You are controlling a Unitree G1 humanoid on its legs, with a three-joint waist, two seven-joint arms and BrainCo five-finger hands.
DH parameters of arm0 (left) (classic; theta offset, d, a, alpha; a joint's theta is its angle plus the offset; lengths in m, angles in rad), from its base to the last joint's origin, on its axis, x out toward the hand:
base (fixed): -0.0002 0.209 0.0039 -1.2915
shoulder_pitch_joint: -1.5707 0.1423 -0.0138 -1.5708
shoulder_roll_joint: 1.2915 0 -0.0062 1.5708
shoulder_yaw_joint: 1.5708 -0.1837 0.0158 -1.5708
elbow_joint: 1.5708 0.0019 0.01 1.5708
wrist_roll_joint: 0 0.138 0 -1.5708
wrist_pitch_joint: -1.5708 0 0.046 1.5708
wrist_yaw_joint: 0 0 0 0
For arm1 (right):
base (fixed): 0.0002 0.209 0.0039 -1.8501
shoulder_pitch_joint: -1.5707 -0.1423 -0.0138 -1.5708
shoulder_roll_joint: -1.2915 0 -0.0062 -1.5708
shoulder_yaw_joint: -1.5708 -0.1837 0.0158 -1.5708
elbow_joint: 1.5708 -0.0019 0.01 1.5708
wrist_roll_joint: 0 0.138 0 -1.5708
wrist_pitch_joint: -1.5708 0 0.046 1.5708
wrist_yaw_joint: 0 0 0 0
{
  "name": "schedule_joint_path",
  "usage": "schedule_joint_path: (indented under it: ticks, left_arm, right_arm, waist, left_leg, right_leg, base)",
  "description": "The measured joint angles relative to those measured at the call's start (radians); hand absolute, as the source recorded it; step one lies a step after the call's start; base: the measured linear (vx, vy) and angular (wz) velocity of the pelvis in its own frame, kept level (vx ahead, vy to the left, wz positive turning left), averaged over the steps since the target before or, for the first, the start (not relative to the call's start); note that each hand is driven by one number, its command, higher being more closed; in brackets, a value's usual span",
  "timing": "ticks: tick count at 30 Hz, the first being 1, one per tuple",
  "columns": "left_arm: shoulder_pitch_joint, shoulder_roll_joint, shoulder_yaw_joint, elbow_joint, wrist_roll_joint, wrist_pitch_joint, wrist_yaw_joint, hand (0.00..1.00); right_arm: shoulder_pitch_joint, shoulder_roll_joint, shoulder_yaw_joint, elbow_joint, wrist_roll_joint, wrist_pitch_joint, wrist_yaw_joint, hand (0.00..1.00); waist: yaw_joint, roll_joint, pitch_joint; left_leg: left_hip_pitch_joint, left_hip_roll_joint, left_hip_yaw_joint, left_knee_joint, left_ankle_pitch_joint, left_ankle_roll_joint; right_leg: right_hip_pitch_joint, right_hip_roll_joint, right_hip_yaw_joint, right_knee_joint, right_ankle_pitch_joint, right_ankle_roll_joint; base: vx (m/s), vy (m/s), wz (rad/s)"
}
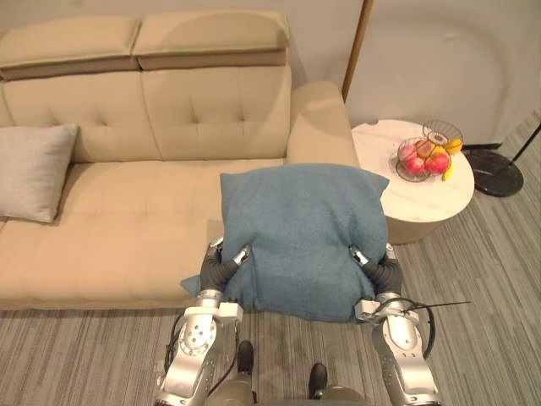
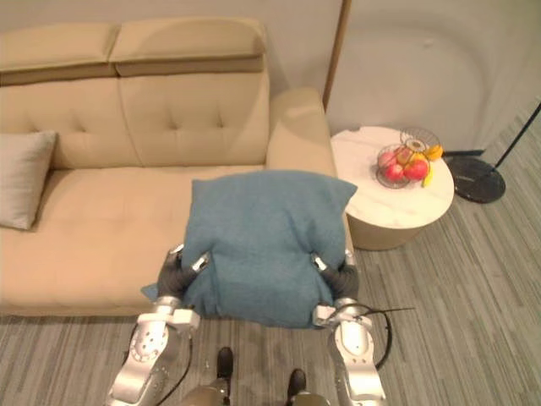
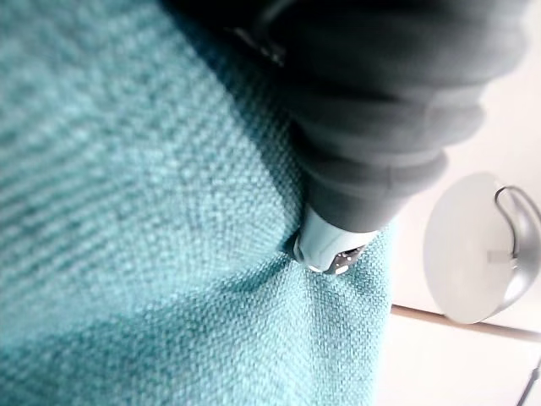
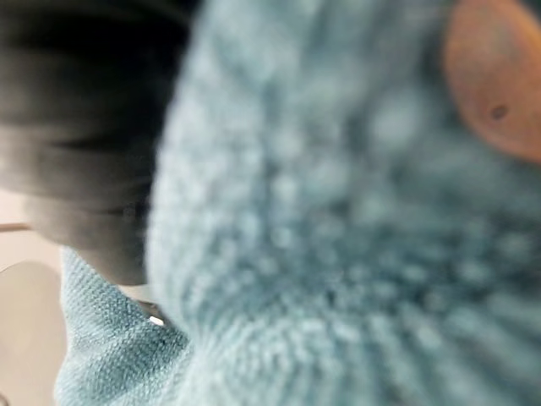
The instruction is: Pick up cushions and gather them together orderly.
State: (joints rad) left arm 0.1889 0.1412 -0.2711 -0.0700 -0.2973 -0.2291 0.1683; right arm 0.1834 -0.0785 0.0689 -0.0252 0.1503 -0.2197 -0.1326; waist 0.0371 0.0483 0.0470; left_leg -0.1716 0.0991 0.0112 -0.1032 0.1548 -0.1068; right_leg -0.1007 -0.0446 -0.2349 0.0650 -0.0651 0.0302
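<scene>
A large blue cushion hangs upright in front of the beige sofa, over its right seat and front edge. My left hand grips its left side and my right hand grips its right side. Each thumb presses into the front of the cloth, and the fingers reach behind it. In the left wrist view a silver finger digs into the blue weave. The right wrist view has the blue cloth very close beside the dark cover. A grey cushion leans at the sofa's left end.
A round white side table stands right of the sofa arm and carries a wire bowl of fruit. A wooden pole rises behind the sofa arm. A dark floor-lamp base lies at the far right. Striped grey carpet lies in front.
</scene>
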Motion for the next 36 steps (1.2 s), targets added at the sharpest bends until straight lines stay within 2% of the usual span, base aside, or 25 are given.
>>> schedule_joint_path:
  ticks: [2, 5, 6, 8, 10, 12, 14, 15, 16, 17, 19, 20, 21, 22, 23, 25, 26, 27, 28, 29, 31, 32, 34, 35, 36]
  left_arm:
    - [0.004, 0.001, 0.0, 0.0, -0.001, 0.0, -0.001, 1.0]
    - [0.002, 0.001, -0.002, 0.0, -0.002, 0.0, -0.003, 1.0]
    - [0.002, 0.001, -0.002, 0.0, -0.003, -0.001, -0.004, 1.0]
    - [0.002, 0.001, -0.003, 0.001, -0.014, -0.001, -0.007, 1.0]
    - [0.002, 0.0, -0.004, 0.003, -0.02, -0.001, -0.013, 1.0]
    - [0.001, 0.004, -0.002, 0.003, -0.031, -0.003, -0.016, 1.0]
    - [0.001, 0.004, -0.003, 0.003, -0.04, -0.003, -0.016, 1.0]
    - [-0.003, 0.004, -0.005, 0.003, -0.04, -0.005, -0.016, 1.0]
    - [-0.013, 0.005, -0.005, 0.003, -0.049, -0.009, -0.015, 1.0]
    - [-0.018, 0.005, -0.005, 0.003, -0.054, -0.009, -0.015, 1.0]
    - [-0.041, 0.006, -0.018, 0.007, -0.06, -0.009, -0.015, 1.0]
    - [-0.042, 0.007, -0.021, 0.009, -0.06, -0.009, -0.015, 1.0]
    - [-0.043, 0.007, -0.032, 0.02, -0.06, -0.011, -0.015, 1.0]
    - [-0.039, 0.012, -0.035, 0.026, -0.06, -0.011, -0.016, 1.0]
    - [-0.036, 0.016, -0.036, 0.026, -0.06, -0.011, -0.016, 1.0]
    - [-0.029, 0.035, -0.038, 0.026, -0.061, -0.012, -0.018, 1.0]
    - [-0.029, 0.037, -0.038, 0.026, -0.061, -0.013, -0.019, 1.0]
    - [-0.029, 0.043, -0.038, 0.026, -0.061, -0.018, -0.023, 1.0]
    - [-0.029, 0.044, -0.038, 0.027, -0.061, -0.018, -0.025, 1.0]
    - [-0.03, 0.045, -0.038, 0.039, -0.061, -0.019, -0.037, 1.0]
    - [-0.035, 0.046, -0.038, 0.061, -0.061, -0.019, -0.042, 1.0]
    - [-0.047, 0.04, -0.044, 0.096, -0.06, -0.018, -0.052, 1.0]
    - [-0.046, 0.019, -0.047, 0.114, -0.059, -0.009, -0.063, 1.0]
    - [-0.048, 0.02, -0.047, 0.121, -0.06, -0.009, -0.069, 1.0]
    - [-0.047, 0.02, -0.047, 0.123, -0.06, -0.009, -0.072, 1.0]
  right_arm:
    - [0.007, 0.0, 0.005, 0.0, 0.0, -0.003, -0.001, 1.0]
    - [0.01, -0.004, 0.005, 0.0, 0.003, -0.006, -0.009, 1.0]
    - [0.009, -0.005, 0.006, 0.0, 0.003, -0.007, -0.013, 1.0]
    - [0.003, -0.007, 0.006, 0.001, 0.002, -0.007, -0.024, 1.0]
    - [-0.003, -0.01, 0.006, 0.001, 0.002, -0.007, -0.032, 1.0]
    - [-0.038, -0.012, 0.006, 0.001, -0.02, -0.007, -0.05, 1.0]
    - [-0.063, -0.012, 0.005, 0.001, -0.034, -0.006, -0.071, 1.0]
    - [-0.073, -0.009, 0.003, 0.001, -0.034, -0.006, -0.08, 1.0]
    - [-0.078, -0.002, 0.003, -0.003, -0.035, -0.006, -0.084, 1.0]
    - [-0.081, 0.0, 0.002, -0.005, -0.036, -0.006, -0.085, 1.0]
    - [-0.064, 0.011, -0.018, -0.052, -0.063, 0.004, -0.092, 1.0]
    - [-0.062, 0.014, -0.022, -0.056, -0.065, 0.004, -0.092, 1.0]
    - [-0.052, 0.021, -0.028, -0.058, -0.064, 0.004, -0.091, 1.0]
    - [-0.045, 0.025, -0.028, -0.058, -0.063, 0.005, -0.089, 1.0]
    - [-0.041, 0.028, -0.028, -0.058, -0.063, 0.005, -0.087, 1.0]
    - [-0.023, 0.048, -0.027, -0.062, -0.06, 0.005, -0.074, 1.0]
    - [-0.024, 0.048, -0.027, -0.064, -0.06, 0.005, -0.071, 1.0]
    - [-0.029, 0.045, -0.028, -0.067, -0.06, 0.003, -0.063, 1.0]
    - [-0.032, 0.043, -0.029, -0.067, -0.06, 0.002, -0.062, 1.0]
    - [-0.041, 0.032, -0.029, -0.06, -0.06, 0.002, -0.061, 1.0]
    - [-0.048, 0.027, -0.029, -0.039, -0.06, 0.002, -0.06, 1.0]
    - [-0.051, 0.021, -0.039, -0.014, -0.06, 0.003, -0.06, 1.0]
    - [-0.051, 0.003, -0.048, 0.003, -0.061, 0.009, -0.06, 1.0]
    - [-0.055, -0.006, -0.048, 0.003, -0.061, 0.01, -0.059, 1.0]
    - [-0.059, -0.007, -0.048, 0.002, -0.061, 0.01, -0.059, 1.0]
  waist:
    - [0.0, -0.001, -0.004]
    - [0.009, -0.002, 0.001]
    - [0.016, -0.002, 0.002]
    - [0.022, -0.001, 0.005]
    - [0.019, -0.004, 0.007]
    - [0.023, -0.01, 0.011]
    - [0.024, -0.014, 0.012]
    - [0.025, -0.026, 0.009]
    - [0.029, -0.044, 0.008]
    - [0.03, -0.048, 0.008]
    - [0.031, -0.049, 0.007]
    - [0.031, -0.048, 0.007]
    - [0.031, -0.041, 0.011]
    - [0.028, -0.035, 0.015]
    - [0.024, -0.033, 0.016]
    - [0.005, -0.029, 0.016]
    - [0.004, -0.03, 0.015]
    - [0.004, -0.036, 0.012]
    - [0.003, -0.037, 0.011]
    - [-0.001, -0.038, 0.01]
    - [-0.006, -0.04, 0.009]
    - [-0.027, -0.048, 0.009]
    - [-0.031, -0.019, 0.005]
    - [-0.027, -0.023, 0.008]
    - [-0.025, -0.027, 0.012]
  left_leg:
    - [-0.018, -0.005, -0.023, 0.031, -0.007, 0.0]
    - [-0.124, -0.019, -0.071, 0.242, -0.071, 0.0]
    - [-0.14, -0.017, -0.055, 0.261, -0.083, -0.002]
    - [-0.159, 0.021, 0.045, 0.285, -0.142, 0.025]
    - [-0.16, 0.042, 0.092, 0.28, -0.141, 0.027]
    - [-0.18, 0.043, 0.123, 0.281, -0.125, 0.05]
    - [-0.191, 0.043, 0.122, 0.282, -0.113, 0.051]
    - [-0.193, 0.026, 0.158, 0.289, -0.096, 0.054]
    - [-0.198, 0.003, 0.184, 0.31, -0.112, 0.088]
    - [-0.206, -0.004, 0.19, 0.326, -0.119, 0.099]
    - [-0.237, -0.031, 0.224, 0.431, -0.21, 0.135]
    - [-0.235, -0.034, 0.23, 0.44, -0.226, 0.139]
    - [-0.202, -0.043, 0.253, 0.445, -0.268, 0.148]
    - [-0.159, -0.055, 0.261, 0.431, -0.292, 0.151]
    - [-0.139, -0.061, 0.262, 0.422, -0.298, 0.155]
    - [-0.063, -0.076, 0.268, 0.376, -0.313, 0.166]
    - [-0.053, -0.08, 0.269, 0.361, -0.314, 0.166]
    - [-0.035, -0.096, 0.275, 0.325, -0.313, 0.166]
    - [-0.03, -0.101, 0.276, 0.316, -0.313, 0.166]
    - [0.008, -0.124, 0.28, 0.264, -0.301, 0.172]
    - [0.037, -0.146, 0.273, 0.248, -0.281, 0.185]
    - [0.061, -0.188, 0.235, 0.258, -0.287, 0.183]
    - [0.054, -0.172, 0.208, 0.323, -0.308, 0.154]
    - [0.02, -0.16, 0.211, 0.435, -0.335, 0.113]
    - [-0.009, -0.148, 0.218, 0.5, -0.351, 0.108]
  right_leg:
    - [0.008, -0.002, -0.023, 0.005, -0.001, 0.0]
    - [0.014, -0.019, -0.091, 0.065, -0.032, -0.011]
    - [0.015, -0.024, -0.108, 0.074, -0.042, -0.015]
    - [0.041, -0.022, -0.146, 0.058, -0.047, -0.013]
    - [0.059, -0.03, -0.17, 0.036, -0.051, -0.004]
    - [0.062, -0.052, -0.174, 0.028, -0.054, 0.004]
    - [0.061, -0.073, -0.171, 0.036, -0.063, 0.026]
    - [0.061, -0.099, -0.159, 0.035, -0.06, 0.055]
    - [0.055, -0.128, -0.142, 0.033, -0.037, 0.077]
    - [0.054, -0.138, -0.138, 0.031, -0.026, 0.089]
    - [0.044, -0.189, -0.094, 0.06, 0.002, 0.122]
    - [0.038, -0.198, -0.082, 0.085, 0.002, 0.122]
    - [-0.009, -0.231, -0.055, 0.213, 0.002, 0.105]
    - [-0.066, -0.261, -0.047, 0.365, 0.002, 0.01]
    - [-0.091, -0.27, -0.046, 0.423, -0.003, -0.011]
    - [-0.159, -0.215, 0.009, 0.552, -0.088, 0.078]
    - [-0.175, -0.195, 0.016, 0.555, -0.106, 0.09]
    - [-0.214, -0.139, 0.027, 0.538, -0.143, 0.098]
    - [-0.224, -0.123, 0.026, 0.524, -0.15, 0.096]
    - [-0.231, -0.046, 0.014, 0.413, -0.154, 0.085]
    - [-0.212, -0.001, 0.017, 0.309, -0.122, 0.027]
    - [-0.182, 0.02, 0.04, 0.195, -0.023, -0.096]
    - [-0.105, 0.023, 0.01, 0.116, 0.008, -0.091]
    - [-0.06, 0.018, 0.007, 0.074, 0.012, -0.097]
    - [-0.039, 0.018, 0.01, 0.059, 0.012, -0.097]
  base:
    - [-0.01, 0.006, 0.43]
    - [-0.06, 0.016, 0.65]
    - [-0.08, 0.03, 0.52]
    - [-0.08, 0.017, 0.5]
    - [-0.02, 0.035, 0.48]
    - [0.06, 0.159, 0.31]
    - [0.1, 0.173, 0.1]
    - [0.2, 0.23, -0.01]
    - [0.27, 0.284, -0.03]
    - [0.27, 0.274, -0.09]
    - [0.26, 0.301, -0.13]
    - [0.23, 0.319, -0.31]
    - [0.21, 0.312, -0.42]
    - [0.21, 0.309, -0.42]
    - [0.27, 0.315, -0.23]
    - [0.23, 0.207, -0.06]
    - [0.21, 0.112, -0.07]
    - [0.16, 0.079, -0.06]
    - [0.26, 0.094, -0.02]
    - [0.26, 0.048, 0.09]
    - [0.31, 0.026, 0.37]
    - [0.25, -0.015, 0.68]
    - [0.37, 0.016, 0.56]
    - [0.35, 0.026, 0.32]
    - [0.26, -0.016, 0.22]
